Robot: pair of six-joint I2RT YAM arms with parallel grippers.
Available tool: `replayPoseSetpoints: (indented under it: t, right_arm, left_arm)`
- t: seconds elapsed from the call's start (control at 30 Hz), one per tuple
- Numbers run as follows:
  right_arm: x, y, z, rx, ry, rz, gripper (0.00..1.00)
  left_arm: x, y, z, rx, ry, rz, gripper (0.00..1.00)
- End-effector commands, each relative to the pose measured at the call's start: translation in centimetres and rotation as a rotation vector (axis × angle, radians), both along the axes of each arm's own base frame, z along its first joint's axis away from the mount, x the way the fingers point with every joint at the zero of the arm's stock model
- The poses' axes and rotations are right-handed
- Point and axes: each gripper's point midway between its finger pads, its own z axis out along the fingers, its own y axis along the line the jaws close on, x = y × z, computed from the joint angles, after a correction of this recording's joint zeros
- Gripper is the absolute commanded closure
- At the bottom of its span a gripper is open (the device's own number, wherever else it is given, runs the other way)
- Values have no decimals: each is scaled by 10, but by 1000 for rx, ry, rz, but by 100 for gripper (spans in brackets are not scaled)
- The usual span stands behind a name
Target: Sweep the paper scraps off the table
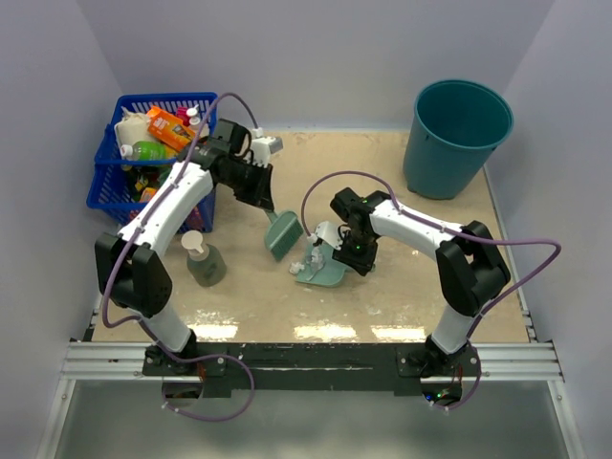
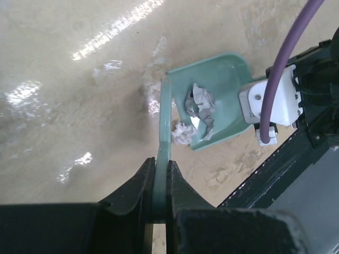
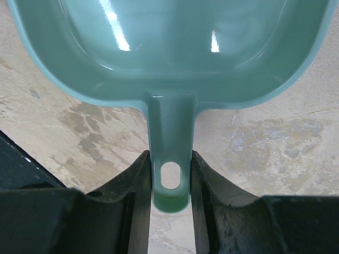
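Both jaws are clamped. Left gripper (image 2: 160, 177) is closed tight on the thin handle of the teal hand brush (image 2: 165, 119); right gripper (image 3: 170, 168) is closed partway on the handle of the teal dustpan (image 3: 169, 47), fingers (image 3: 135, 185) pressing both sides just by the hang hole.

Dustpan sits flat near the middle of the table (image 1: 402, 287), brush head just left of it, at its open lip. Paper scraps (image 2: 202, 106): a grey-white crumpled clump with a dark bit lies inside the pan, and one white scrap sits right at the pan's lip beside the brush, touching both lip and table as far as the left wrist view shows.

Blue basket (image 1: 113, 186) full of bottles stands far left, teal bucket (image 1: 457, 143) far right, and a pump bottle (image 1: 204, 260) near left, well apart from the pan.
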Motion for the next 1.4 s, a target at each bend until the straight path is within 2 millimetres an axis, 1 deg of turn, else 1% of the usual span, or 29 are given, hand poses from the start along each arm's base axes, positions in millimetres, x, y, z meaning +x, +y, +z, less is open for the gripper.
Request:
replayPoseSetpoints:
  t: [0.0, 0.07, 0.1, 0.13, 0.17, 0.2, 0.23, 0.27, 0.3, 0.4, 0.43, 0.5, 0.53, 0.57, 0.63, 0.73, 0.77, 0.8, 0.83, 0.9, 0.93, 1.07, 1.13, 1.2, 1.23, 1.27, 1.3, 1.33, 1.37]
  right_arm:
    - [6, 8, 8, 28, -21, -16, 100]
    - [7, 5, 7, 17, -27, -11, 100]
    - [7, 4, 8, 15, -30, -10, 100]
    - [6, 3, 8, 10, -31, -9, 100]
    - [6, 2, 9, 8, -34, -7, 100]
    - [5, 1, 9, 3, -35, -8, 100]
    - [5, -3, 8, -7, -40, -5, 100]
    - [4, -6, 8, -18, -43, 1, 100]
    - [4, -10, 7, -38, -51, 8, 100]
    - [3, -20, 6, -74, -69, 27, 100]
    - [1, -22, 6, -76, -67, 36, 100]
    - [-1, -26, 8, -95, -73, 46, 100]
    - [-1, -28, 7, -107, -77, 58, 100]
    - [-3, -29, 7, -113, -80, 67, 100]
    - [-5, -29, 5, -124, -81, 82, 100]
    - [-6, -25, 3, -115, -73, 86, 100]
    - [-7, -23, 3, -103, -68, 82, 100]
    - [-8, -22, 3, -99, -63, 79, 100]
    - [-7, -20, 4, -90, -64, 70, 100]
    - [-7, -19, 4, -82, -66, 64, 100]
    - [-8, -19, 4, -81, -67, 61, 100]
    - [-14, -15, 3, -49, -48, 60, 100]
    - [-15, -12, 1, -33, -41, 49, 100]
    - [-13, -7, -1, -10, -44, 39, 100]
    - [-14, -5, -2, -4, -39, 38, 100]
    - [-11, -3, -2, 7, -49, 36, 100]
    - [-11, -3, -4, 7, -46, 35, 100]
    - [-11, -1, -5, 12, -50, 35, 100]
    - [-9, 0, -8, 15, -53, 33, 100]
  left_arm:
    - [9, 6, 46, -62, -114, -10, 100]
    - [17, 26, 38, 55, -158, 36, 100]
    - [19, 37, 29, 114, -160, 67, 100]
    - [26, 59, 22, 227, -188, 135, 100]
    - [26, 68, 16, 274, -186, 161, 100]
    - [20, 76, 2, 318, -158, 171, 100]
    - [18, 81, -3, 341, -157, 180, 100]
    - [13, 81, -9, 337, -137, 182, 100]
    - [5, 80, -21, 331, -104, 176, 100]
    - [-14, 57, -32, 218, -32, 152, 100]
    - [-21, 45, -31, 163, -12, 123, 100]
    - [-29, 28, -35, 120, 15, 93, 100]
    - [-34, 17, -35, 74, 40, 62, 100]
    - [-36, 9, -34, 46, 55, 54, 100]
    - [-40, -15, -31, -34, 91, -11, 100]
    - [-34, -37, -19, -125, 101, -88, 100]
    - [-32, -42, -15, -148, 93, -116, 100]
    - [-24, -48, -4, -188, 64, -134, 100]
    - [-26, -54, 1, -245, 82, -165, 100]
    - [-22, -60, 12, -304, 72, -196, 100]
    - [-23, -63, 18, -339, 78, -218, 100]
    - [-22, -60, 28, -375, 61, -228, 100]
    - [-18, -56, 27, -350, 43, -214, 100]
    - [-8, -51, 28, -299, -5, -194, 100]
    - [4, -43, 25, -233, -45, -154, 100]
    - [14, -40, 34, -205, -101, -146, 100]
    - [20, -37, 37, -177, -122, -125, 100]
    - [32, -27, 38, -111, -184, -103, 100]
    - [41, -24, 47, -82, -243, -104, 100]
